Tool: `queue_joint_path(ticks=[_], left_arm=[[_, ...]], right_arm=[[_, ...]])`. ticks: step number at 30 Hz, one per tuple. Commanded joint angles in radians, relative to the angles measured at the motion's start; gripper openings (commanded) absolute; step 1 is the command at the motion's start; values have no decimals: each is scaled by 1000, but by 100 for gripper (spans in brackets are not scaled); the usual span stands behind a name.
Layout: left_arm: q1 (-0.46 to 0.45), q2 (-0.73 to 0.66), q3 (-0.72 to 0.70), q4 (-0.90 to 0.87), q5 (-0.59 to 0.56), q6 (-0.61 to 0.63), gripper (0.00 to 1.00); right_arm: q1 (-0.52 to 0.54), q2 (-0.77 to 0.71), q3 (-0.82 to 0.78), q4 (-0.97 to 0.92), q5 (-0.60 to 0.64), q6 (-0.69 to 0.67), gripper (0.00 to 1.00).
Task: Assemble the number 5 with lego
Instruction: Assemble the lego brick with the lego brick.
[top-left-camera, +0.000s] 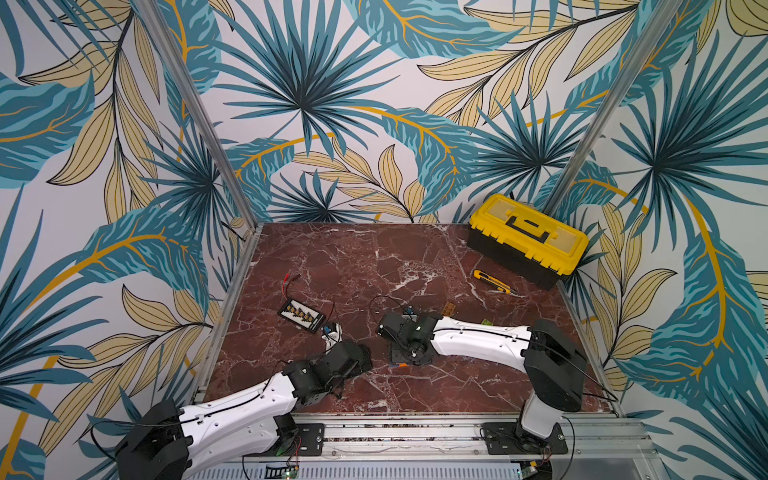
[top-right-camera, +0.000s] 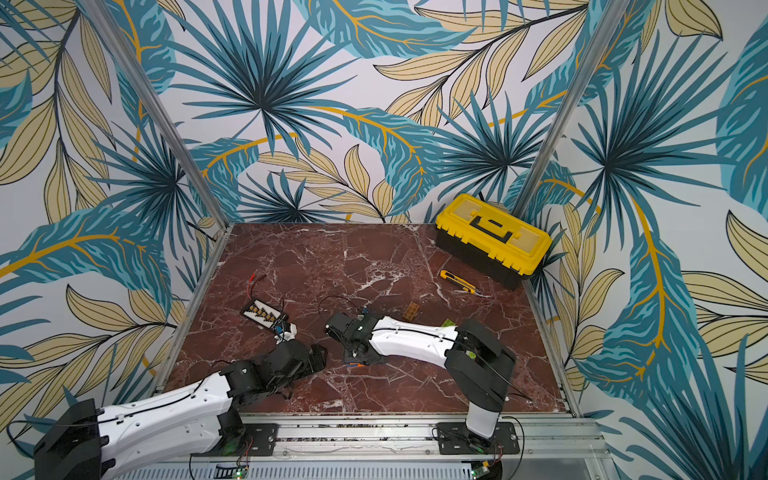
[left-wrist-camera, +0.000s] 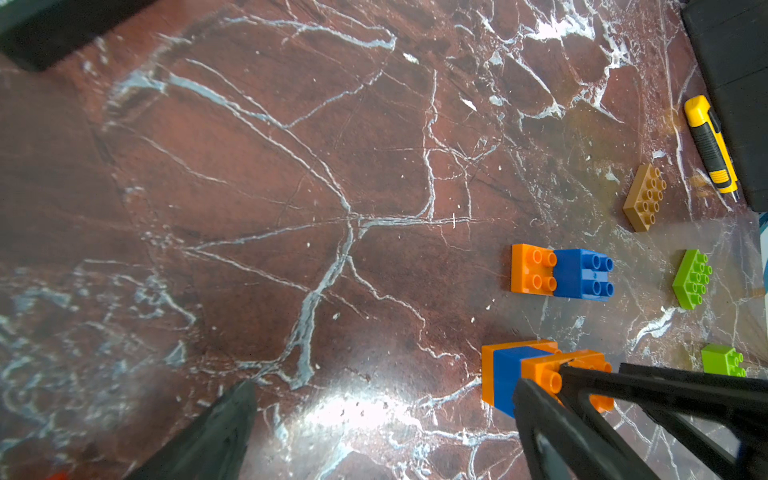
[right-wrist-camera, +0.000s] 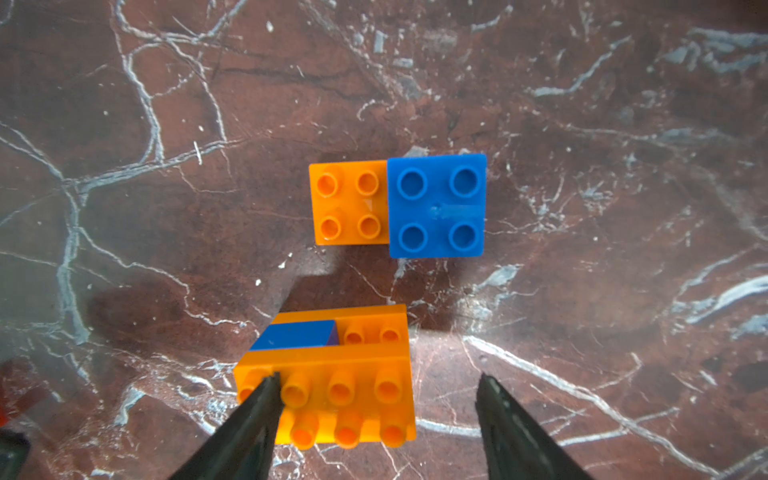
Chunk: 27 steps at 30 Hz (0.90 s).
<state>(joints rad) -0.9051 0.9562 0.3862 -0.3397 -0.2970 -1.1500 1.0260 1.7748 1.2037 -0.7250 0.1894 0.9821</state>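
Lego stack (right-wrist-camera: 332, 357) between right pincer (right-wrist-camera: 379, 376) tips, spread (one touching it); left pincer (left-wrist-camera: 158, 216) wide apart.

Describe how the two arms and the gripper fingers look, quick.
Both are alike: the left arm and right arm have glossy white moulded link shells between bulky black joint housings, and a thin black cable runs along each white shell. The right gripper has matte black fingers that taper to narrow tips. No legible markings.
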Motion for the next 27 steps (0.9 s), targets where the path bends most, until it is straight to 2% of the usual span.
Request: queue_joint_path(ticks=[1,17,27], left_arm=[[4,4,29,11,-4,4,100],[5,17,22,30,16,0,100],[4,29,31,42,36,12,100]], right_arm=[[1,67,-21,-93,-21,-34,76],[15,101,-55,-145,7,-60,75],[12,9,10,-103,18,-76,75]])
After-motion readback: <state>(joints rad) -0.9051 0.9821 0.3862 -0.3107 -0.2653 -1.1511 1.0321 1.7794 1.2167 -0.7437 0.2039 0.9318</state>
